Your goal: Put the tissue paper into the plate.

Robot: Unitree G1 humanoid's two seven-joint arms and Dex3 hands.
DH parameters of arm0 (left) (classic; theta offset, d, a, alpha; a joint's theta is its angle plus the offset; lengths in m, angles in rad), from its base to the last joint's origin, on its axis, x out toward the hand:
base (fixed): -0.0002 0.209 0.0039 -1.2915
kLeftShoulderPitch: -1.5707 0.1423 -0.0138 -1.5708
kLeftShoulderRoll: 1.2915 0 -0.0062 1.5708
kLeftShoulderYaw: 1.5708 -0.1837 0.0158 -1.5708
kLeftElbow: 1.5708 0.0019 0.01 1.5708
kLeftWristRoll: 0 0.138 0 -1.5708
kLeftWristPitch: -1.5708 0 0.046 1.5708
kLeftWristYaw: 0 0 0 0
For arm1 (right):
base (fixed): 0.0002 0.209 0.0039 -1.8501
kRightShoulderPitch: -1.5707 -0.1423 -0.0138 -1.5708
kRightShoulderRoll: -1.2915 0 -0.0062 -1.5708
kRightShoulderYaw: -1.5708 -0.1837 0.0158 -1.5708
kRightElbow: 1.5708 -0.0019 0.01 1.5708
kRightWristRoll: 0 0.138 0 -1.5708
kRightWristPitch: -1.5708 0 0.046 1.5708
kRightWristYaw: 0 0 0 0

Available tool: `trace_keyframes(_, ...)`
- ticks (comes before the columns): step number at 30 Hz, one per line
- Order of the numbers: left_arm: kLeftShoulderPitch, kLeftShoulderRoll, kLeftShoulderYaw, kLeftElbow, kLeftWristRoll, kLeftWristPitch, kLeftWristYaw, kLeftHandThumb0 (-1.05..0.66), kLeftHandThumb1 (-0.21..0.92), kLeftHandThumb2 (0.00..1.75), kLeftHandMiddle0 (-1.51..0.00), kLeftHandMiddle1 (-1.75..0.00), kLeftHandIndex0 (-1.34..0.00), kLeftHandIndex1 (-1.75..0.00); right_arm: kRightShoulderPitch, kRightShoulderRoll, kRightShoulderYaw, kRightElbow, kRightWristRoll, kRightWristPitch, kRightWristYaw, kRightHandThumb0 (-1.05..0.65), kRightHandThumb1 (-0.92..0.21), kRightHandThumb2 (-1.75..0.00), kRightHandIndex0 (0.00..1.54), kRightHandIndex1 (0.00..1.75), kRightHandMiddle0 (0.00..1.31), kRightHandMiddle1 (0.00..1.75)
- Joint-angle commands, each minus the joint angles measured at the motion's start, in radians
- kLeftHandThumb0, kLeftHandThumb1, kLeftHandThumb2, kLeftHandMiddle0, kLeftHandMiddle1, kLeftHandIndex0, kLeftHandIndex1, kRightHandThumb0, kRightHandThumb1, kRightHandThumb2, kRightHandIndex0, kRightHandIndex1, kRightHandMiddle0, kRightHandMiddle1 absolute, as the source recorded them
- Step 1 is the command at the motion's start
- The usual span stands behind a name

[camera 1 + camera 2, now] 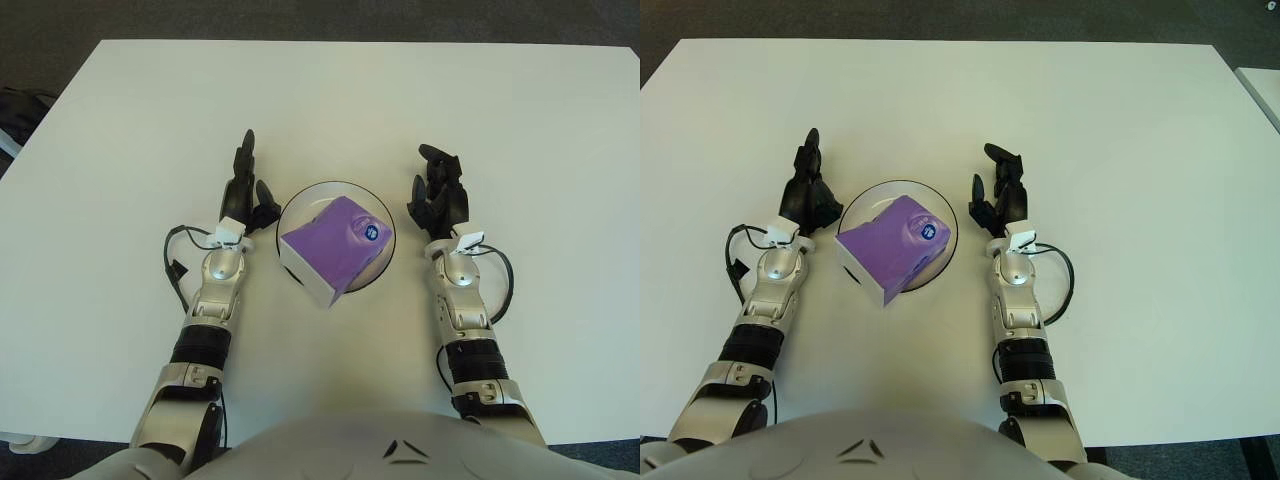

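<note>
Fingers of the left hand are extended and loosely spread, pointing away from the robot, and nothing is gripped by them; they are seen just beside the left rim of the round white plate, and contact with the rim cannot be made out. Fingers of the right hand are held partly curled yet apart, released, with nothing enclosed; a clear strip of table is left between them and the plate's right rim. Both hands are thus placed on either side of the plate, palms turned inward towards it.

Between the hands, the purple rectangular tissue paper pack with a small blue round mark on its top is found lying in the plate, tilted, with its white-edged near corner projected over the plate's near rim. The plate is set on the flat white table, near its middle. Silver forearms with black cables are extended back from both hands towards the robot's body.
</note>
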Motion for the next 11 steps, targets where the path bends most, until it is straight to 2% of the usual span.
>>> trace_keyframes(1, 0.057, -0.008, -0.005, 0.035, 0.006, 0.044, -0.009, -0.9, 0.92, 1.21, -0.02, 0.0, 0.0, -0.16, 0.052, 0.001, -0.011, 0.045, 0.022, 0.039, 0.0, -0.56, -0.92, -0.64, 0.37, 0.12, 0.0, 0.96)
trace_keyframes(11, 0.058, -0.008, -0.005, 0.035, 0.003, 0.043, -0.012, -0.89, 0.92, 1.21, -0.02, 0.0, 0.0, -0.15, 0.05, 0.003, -0.015, 0.048, 0.028, 0.037, 0.006, -0.55, -0.91, -0.64, 0.37, 0.12, 0.0, 0.98)
